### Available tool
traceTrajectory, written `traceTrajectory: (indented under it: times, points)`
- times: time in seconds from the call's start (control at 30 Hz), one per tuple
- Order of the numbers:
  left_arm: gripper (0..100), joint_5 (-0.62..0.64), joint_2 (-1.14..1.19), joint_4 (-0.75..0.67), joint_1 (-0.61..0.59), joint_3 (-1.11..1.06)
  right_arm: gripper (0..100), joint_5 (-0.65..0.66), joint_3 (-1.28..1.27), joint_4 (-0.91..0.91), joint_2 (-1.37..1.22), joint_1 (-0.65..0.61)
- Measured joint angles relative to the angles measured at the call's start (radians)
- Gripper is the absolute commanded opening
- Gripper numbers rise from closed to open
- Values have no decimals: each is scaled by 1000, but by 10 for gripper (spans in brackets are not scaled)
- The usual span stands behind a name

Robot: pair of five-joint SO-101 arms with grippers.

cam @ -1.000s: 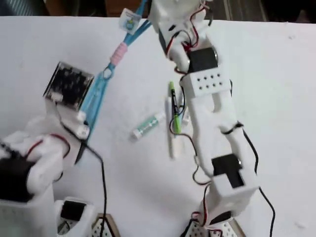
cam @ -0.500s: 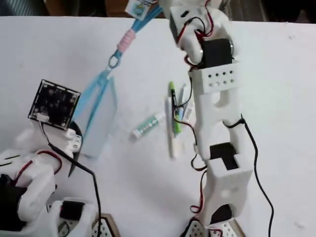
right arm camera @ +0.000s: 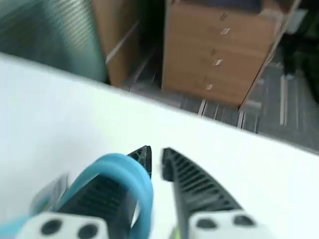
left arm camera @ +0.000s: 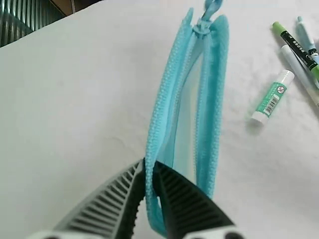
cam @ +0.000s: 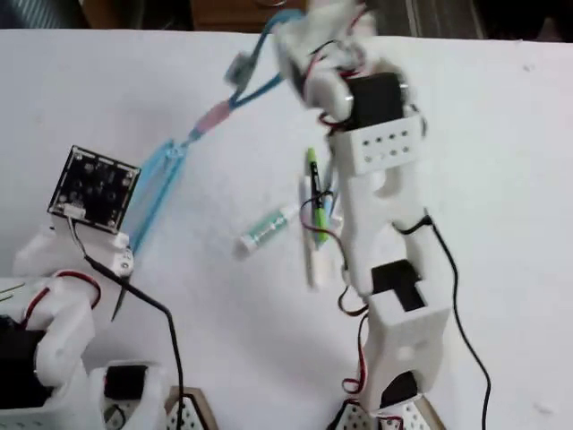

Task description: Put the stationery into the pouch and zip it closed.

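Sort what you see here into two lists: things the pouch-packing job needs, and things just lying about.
For the job:
blue pouch
its strap
glue stick
green pen
white pen
left gripper, pinching the pouch's edge
right gripper, strap looped over one finger

Lying about:
wooden drawer unit, beyond the table

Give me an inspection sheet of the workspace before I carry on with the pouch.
Surface: white table, bare where it shows.
Job's things: blue pouch standing on edge, zip open, slider at the far end. The glue stick and pens lie on the table outside it.
Clutter: nothing seen.
Claws: left claw shut on the pouch's zip edge. The right claw carries the pouch's strap loop.
Cables: black lead crosses the table by the left arm. A black cable runs beside the right arm.
Surroundings: wooden cabinet beyond the table.
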State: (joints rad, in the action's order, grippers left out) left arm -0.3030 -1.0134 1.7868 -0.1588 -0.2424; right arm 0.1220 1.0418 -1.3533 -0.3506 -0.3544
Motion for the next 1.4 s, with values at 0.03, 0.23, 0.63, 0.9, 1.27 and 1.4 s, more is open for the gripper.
traceTrajectory:
  times: [0.03, 0.23, 0.63, 0.9, 1.27, 1.4]
  points:
    - [24, 0, 0, 0, 0, 6, 314, 20, 0, -37, 2, -9]
    - [24, 0, 9, 0, -6, 58, 438, 232, 8, -261, 86, -15]
    - [24, 0, 224, 2, -5, 269, 374, 482, -166, -394, 442, -104]
    - [24, 0, 230, 2, 61, 269, 373, 594, -767, -273, 844, -311]
    - [24, 14, 230, 2, 66, 267, 372, 600, -1557, 537, 1077, -423]
    - [24, 43, 230, 2, 66, 267, 372, 545, -1576, 631, 1086, -411]
